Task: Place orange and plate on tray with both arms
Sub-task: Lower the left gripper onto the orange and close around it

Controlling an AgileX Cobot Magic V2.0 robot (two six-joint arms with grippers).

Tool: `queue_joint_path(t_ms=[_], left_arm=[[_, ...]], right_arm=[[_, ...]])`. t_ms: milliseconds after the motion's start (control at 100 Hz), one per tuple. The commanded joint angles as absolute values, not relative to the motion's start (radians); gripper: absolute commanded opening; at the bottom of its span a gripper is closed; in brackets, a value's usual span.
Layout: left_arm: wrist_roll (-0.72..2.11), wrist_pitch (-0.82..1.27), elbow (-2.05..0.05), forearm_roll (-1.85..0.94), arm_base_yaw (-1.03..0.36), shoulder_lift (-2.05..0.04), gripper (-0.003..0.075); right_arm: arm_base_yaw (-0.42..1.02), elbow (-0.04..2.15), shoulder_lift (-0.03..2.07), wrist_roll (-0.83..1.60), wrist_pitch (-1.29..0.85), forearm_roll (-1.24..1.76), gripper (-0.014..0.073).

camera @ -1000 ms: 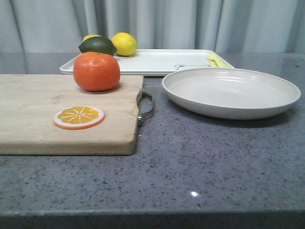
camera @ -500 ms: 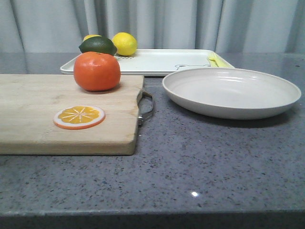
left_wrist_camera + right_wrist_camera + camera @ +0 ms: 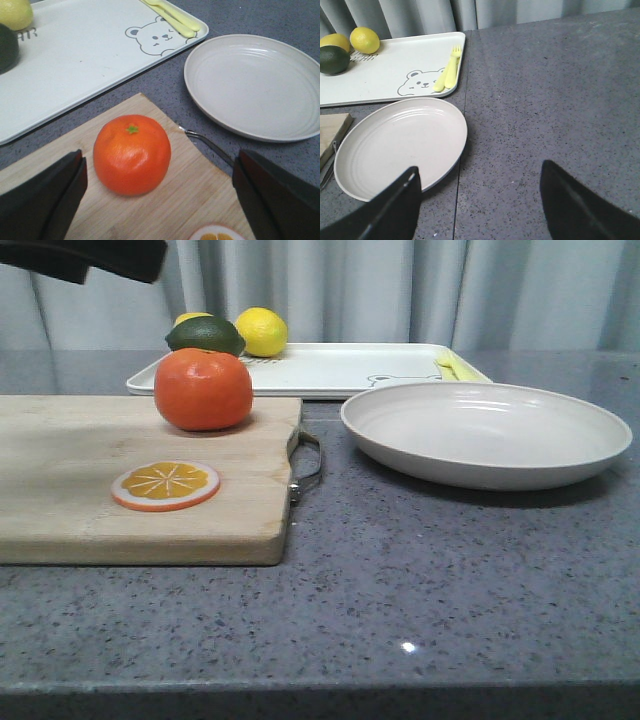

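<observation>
The left hand (image 3: 160, 195) hung spread wide above the orange (image 3: 132, 153), which sat on the cutting board (image 3: 90, 475). The right hand (image 3: 480, 200), also spread, hovered off to the right of the plate. The plate lay on the desk (image 3: 420, 580) just beside the tray (image 3: 330, 365).

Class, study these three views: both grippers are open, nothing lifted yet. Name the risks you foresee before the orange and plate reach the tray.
1. The orange is round and glossy; it may slip from the left gripper and roll off the cutting board.
2. The plate is wide and shallow, so the right gripper can probably only pinch its rim; it might tilt.
3. The tray already holds lemons, a dark green fruit and yellow cutlery; the plate may bump them.
</observation>
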State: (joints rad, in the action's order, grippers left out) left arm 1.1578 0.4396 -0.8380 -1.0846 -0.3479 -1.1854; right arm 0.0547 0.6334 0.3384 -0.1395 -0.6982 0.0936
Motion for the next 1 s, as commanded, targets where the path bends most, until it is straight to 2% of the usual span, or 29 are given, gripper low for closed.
queue_joint_path(t_ms=[0, 500, 990], left_arm=[[1.162, 0.346, -0.901, -1.128, -0.399, -1.224, 0.0568], [1.162, 0.3, -1.051, -1.199, -0.426, -1.483, 0.0568], [1.16, 0.306, -1.049, -1.199, -0.426, -1.535, 0.0567]], right_arm=[[0.051, 0.666, 0.357, -0.137, -0.623, 0.095, 0.051], [0.051, 0.666, 0.357, -0.137, -0.63, 0.094, 0.051], [0.051, 0.666, 0.357, -0.137, -0.63, 0.093, 0.051]])
